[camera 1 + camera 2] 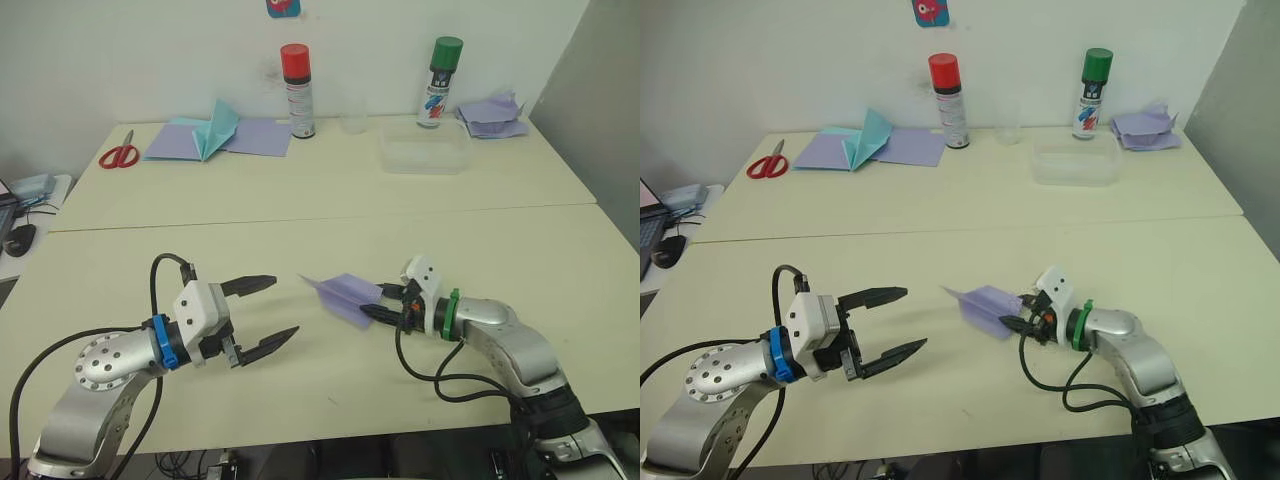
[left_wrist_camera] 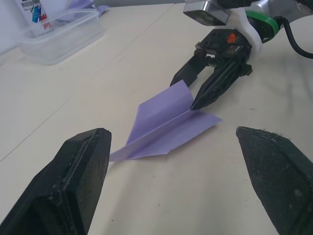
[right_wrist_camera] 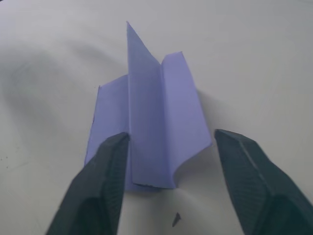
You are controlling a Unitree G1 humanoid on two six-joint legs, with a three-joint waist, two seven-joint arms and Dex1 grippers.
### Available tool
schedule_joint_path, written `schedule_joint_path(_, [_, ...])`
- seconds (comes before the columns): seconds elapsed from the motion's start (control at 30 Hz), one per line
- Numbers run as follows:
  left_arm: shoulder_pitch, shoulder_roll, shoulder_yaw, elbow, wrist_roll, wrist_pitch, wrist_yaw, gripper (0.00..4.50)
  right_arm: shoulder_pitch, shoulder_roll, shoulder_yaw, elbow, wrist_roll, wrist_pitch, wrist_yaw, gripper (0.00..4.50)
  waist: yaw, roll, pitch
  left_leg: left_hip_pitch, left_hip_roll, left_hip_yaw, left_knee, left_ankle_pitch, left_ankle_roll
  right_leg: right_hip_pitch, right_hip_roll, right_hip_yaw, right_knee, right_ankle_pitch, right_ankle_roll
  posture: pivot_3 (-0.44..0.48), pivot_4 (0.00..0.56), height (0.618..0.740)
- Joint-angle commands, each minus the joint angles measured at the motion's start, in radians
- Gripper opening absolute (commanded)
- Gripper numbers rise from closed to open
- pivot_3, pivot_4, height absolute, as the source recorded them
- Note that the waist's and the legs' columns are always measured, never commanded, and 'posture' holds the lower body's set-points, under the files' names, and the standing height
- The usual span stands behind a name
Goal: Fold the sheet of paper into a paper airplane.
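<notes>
A clear plastic tub (image 1: 424,148) stands on the far table, well beyond the right gripper (image 1: 374,302), and whether anything lies in it cannot be told; a clear cup (image 1: 352,122) stands near it, between a red-capped can (image 1: 297,91) and a green-capped can (image 1: 438,82). The plane (image 1: 342,294) lies on the near table (image 1: 300,390) right at the right gripper's fingertips, its tail end toward that gripper and its pointed nose aimed away, toward the left gripper (image 1: 272,314). The right gripper's fingers are spread apart with the tail between them; one finger (image 3: 100,188) lies against the plane's edge, the other stands a little off it, and one wing curls up beside the centre fold. The left gripper hovers near the nose but clear of it, fingers wide apart and holding nothing, with bare tabletop between it and the plane. Far beyond both grippers, along the wall, lie red scissors (image 1: 119,154), flat lavender sheets (image 1: 250,137) with a teal plane (image 1: 215,128) on them, and a crumpled lavender heap (image 1: 493,115) past the green-capped can. Nothing lies between either gripper and the plane
</notes>
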Motion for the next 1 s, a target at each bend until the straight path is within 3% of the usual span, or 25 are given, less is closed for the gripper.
schedule_joint_path(0.03, [0.009,-0.006,0.009,-0.009,-0.001,-0.018,-0.003,4.5,-0.008,-0.021,-0.019,-0.036,-0.01,-0.067,0.012,4.25,0.0,0.0,0.0,0.0,0.0,0.0,0.0,0.0,0.0,0.0,0.0,0.0,0.0,0.0,0.0,0.0,0.15,0.74])
schedule_joint_path(0.07, [0.01,-0.007,0.009,-0.01,-0.001,-0.018,-0.002,4.5,-0.016,-0.024,-0.025,-0.043,-0.004,-0.072,0.014,4.44,0.0,0.0,0.0,0.0,0.0,0.0,0.0,0.0,0.0,0.0,0.0,0.0,0.0,0.0,0.0,0.0,0.15,0.74])
schedule_joint_path(0.5, [0.036,-0.01,0.023,-0.032,-0.002,-0.023,0.007,4.5,-0.011,-0.065,0.023,-0.168,-0.002,-0.293,0.146,4.44,0.001,0.0,0.0,0.0,0.0,0.0,0.0,0.0,0.0,0.001,0.0,0.0,-0.001,0.0,0.0,0.0,0.15,0.74])
schedule_joint_path(0.6, [0.038,-0.009,0.022,-0.034,-0.003,-0.021,0.007,4.5,0.001,-0.05,0.07,-0.139,-0.041,-0.317,0.137,3.83,0.001,0.0,0.0,0.0,0.001,0.0,0.0,0.0,0.0,0.001,0.0,0.0,-0.001,0.0,0.0,0.0,0.15,0.74])
schedule_joint_path(0.67, [0.038,-0.008,0.021,-0.036,-0.004,-0.02,0.007,4.5,-0.004,-0.039,0.112,-0.115,-0.093,-0.321,0.112,3.17,0.0,0.0,0.0,0.0,0.001,0.0,0.0,0.0,0.0,0.001,0.0,0.0,0.0,0.0,0.0,0.0,0.15,0.74])
schedule_joint_path(1.0, [0.032,-0.008,0.007,-0.034,0.006,-0.022,0.002,4.5,-0.047,0.017,0.206,0.033,-0.291,-0.381,0.007,3.17,0.0,0.0,0.0,0.0,0.0,0.0,0.0,0.0,-0.001,0.001,0.0,0.0,0.0,0.0,0.0,0.0,0.15,0.74])
